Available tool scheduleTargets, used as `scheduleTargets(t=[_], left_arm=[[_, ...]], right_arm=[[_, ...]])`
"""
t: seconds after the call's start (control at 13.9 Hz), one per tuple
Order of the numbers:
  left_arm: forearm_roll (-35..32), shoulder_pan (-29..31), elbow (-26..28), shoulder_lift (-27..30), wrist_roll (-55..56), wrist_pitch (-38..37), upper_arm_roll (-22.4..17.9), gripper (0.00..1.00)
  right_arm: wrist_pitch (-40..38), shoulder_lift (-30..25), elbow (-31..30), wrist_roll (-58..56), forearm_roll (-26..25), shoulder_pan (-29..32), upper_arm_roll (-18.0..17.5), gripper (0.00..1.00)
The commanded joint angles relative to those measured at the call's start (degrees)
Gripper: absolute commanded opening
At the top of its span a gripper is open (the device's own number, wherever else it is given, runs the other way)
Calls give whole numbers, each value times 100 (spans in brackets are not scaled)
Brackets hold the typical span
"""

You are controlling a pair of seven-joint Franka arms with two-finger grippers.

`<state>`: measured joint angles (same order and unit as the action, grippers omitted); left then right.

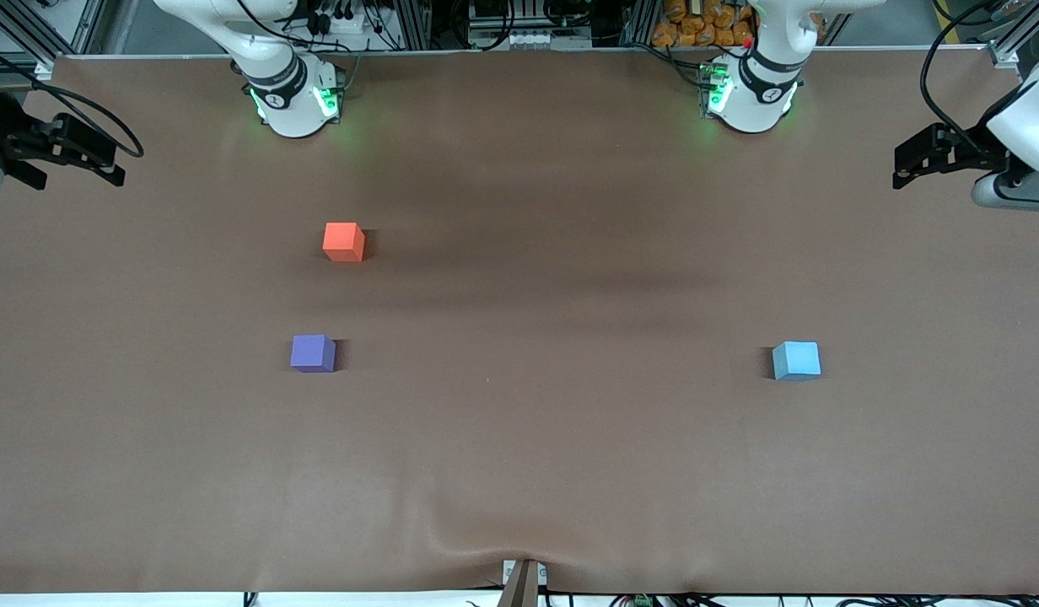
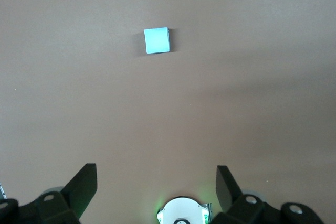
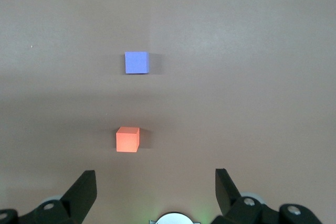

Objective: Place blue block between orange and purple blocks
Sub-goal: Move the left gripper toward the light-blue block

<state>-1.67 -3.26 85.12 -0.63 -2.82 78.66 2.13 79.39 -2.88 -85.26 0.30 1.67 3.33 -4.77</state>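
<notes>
The light blue block (image 1: 796, 361) (image 2: 157, 41) sits alone on the brown table toward the left arm's end. The orange block (image 1: 344, 242) (image 3: 127, 139) and the purple block (image 1: 313, 352) (image 3: 136, 62) lie toward the right arm's end, about two block widths apart, the purple one nearer the front camera. My left gripper (image 1: 907, 164) (image 2: 156, 182) hangs high over the table's left-arm end, open and empty. Over the opposite end my right gripper (image 1: 106, 164) (image 3: 156, 184) is raised too, open, holding nothing.
Both arm bases (image 1: 751, 93) (image 1: 292, 93) glow green along the table edge farthest from the front camera. A small bracket (image 1: 524, 582) sits at the nearest edge, where the brown cover (image 1: 519, 438) wrinkles.
</notes>
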Motion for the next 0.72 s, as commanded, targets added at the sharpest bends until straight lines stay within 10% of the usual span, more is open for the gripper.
scheduleTargets(t=[0.0, 0.65], left_arm=[[-88, -61, -469, -560, 18, -70, -10, 100], [-70, 62, 477, -1861, 45, 1834, -37, 100]], right_arm=[[-55, -55, -26, -83, 114, 89, -41, 100], [-73, -55, -26, -83, 123, 98, -41, 100]])
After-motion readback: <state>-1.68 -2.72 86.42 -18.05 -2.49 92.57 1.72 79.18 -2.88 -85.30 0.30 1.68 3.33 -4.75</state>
